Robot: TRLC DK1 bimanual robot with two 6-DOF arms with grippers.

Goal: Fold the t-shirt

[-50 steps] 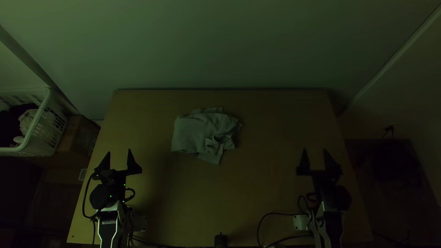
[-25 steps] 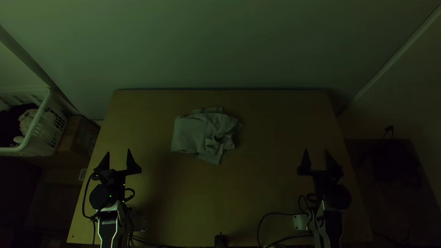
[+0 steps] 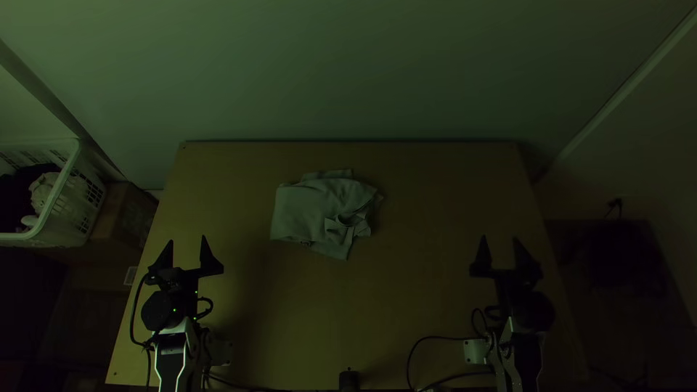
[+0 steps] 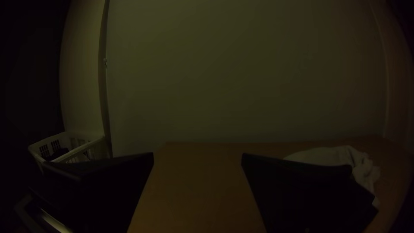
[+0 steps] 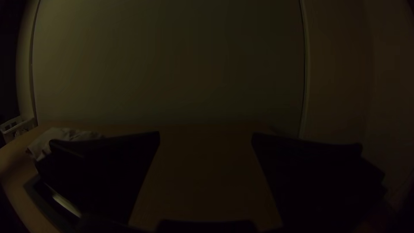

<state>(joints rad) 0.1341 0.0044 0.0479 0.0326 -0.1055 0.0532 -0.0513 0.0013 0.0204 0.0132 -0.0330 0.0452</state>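
While the wooden tabletop (image 3: 406, 312) spreads across the middle and lower part of the top view, a white basket (image 3: 56, 190) with clothes inside stands beyond its side, at the frame's left edge. The pale t-shirt (image 3: 308, 210) lies on the tabletop just left of the frame's centre, roughly folded, smoother on its left, bunched on its right, with a corner sticking out below. Both the left end effector (image 3: 188, 239), lower left, and the right end effector (image 3: 499, 237), lower right, are released, fingers spread, well apart from the shirt.
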